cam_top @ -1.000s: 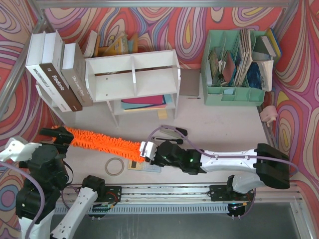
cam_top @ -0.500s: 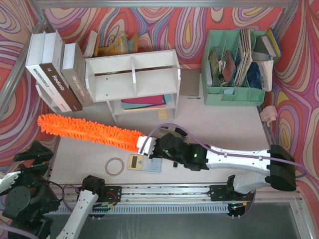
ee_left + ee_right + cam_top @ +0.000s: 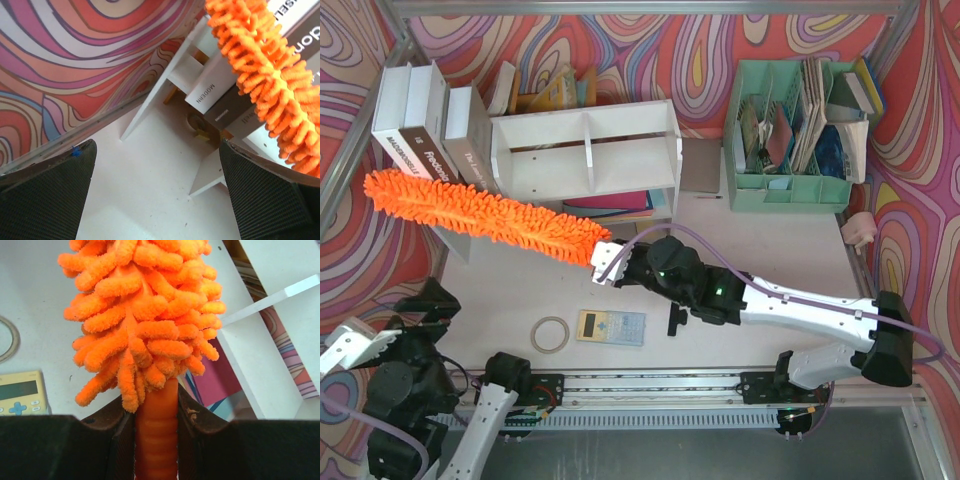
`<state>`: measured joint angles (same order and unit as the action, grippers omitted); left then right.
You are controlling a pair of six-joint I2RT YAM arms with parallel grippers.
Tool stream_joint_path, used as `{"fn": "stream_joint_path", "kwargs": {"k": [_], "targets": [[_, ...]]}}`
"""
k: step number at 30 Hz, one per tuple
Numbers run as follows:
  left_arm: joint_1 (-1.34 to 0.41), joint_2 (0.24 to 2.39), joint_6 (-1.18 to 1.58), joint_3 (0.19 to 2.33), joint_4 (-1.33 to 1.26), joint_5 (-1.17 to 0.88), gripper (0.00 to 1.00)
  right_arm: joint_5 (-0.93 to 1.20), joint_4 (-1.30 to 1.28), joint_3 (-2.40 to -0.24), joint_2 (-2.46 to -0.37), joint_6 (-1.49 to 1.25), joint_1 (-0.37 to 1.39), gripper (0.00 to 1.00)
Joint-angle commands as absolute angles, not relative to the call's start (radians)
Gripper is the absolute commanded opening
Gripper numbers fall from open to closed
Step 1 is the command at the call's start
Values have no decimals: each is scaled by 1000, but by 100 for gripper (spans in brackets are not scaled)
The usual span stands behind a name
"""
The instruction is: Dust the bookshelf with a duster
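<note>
Two fingers of the right gripper (image 3: 156, 410) clench the duster (image 3: 485, 215) by its orange handle (image 3: 156, 450). Its fluffy head slants left past the bookshelf (image 3: 585, 150) front and over the books (image 3: 420, 150) at the bench's (image 3: 760, 250) far-left corner. Coloured folders (image 3: 615, 207) lie in the shelf's lower tier. The left gripper (image 3: 156, 200) gapes wide and empty by the near-left corner. The right arm (image 3: 800, 310) stretches diagonally across the bench.

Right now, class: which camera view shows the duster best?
The top external view: the whole duster shows, from fluffy tip to the handle in the right end effector. The right wrist view shows only its handle and foreshortened head; the left wrist view only a stretch of fluff.
</note>
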<state>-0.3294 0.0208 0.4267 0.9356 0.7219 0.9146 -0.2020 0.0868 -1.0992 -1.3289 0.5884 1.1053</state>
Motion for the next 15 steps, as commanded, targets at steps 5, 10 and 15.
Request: {"fn": "stream_joint_path", "kwargs": {"k": [5,10,15], "targets": [[-336,5,383,876,662,776,99,-196,123,-1152,-1337,587,1047,0],[-336,5,387,866,670,791,99,-168,123,-1103,-1369,549,1026,0],[-336,5,394,864,676,827,98,-149,117,-1094,-1401,531,1026,0]]}}
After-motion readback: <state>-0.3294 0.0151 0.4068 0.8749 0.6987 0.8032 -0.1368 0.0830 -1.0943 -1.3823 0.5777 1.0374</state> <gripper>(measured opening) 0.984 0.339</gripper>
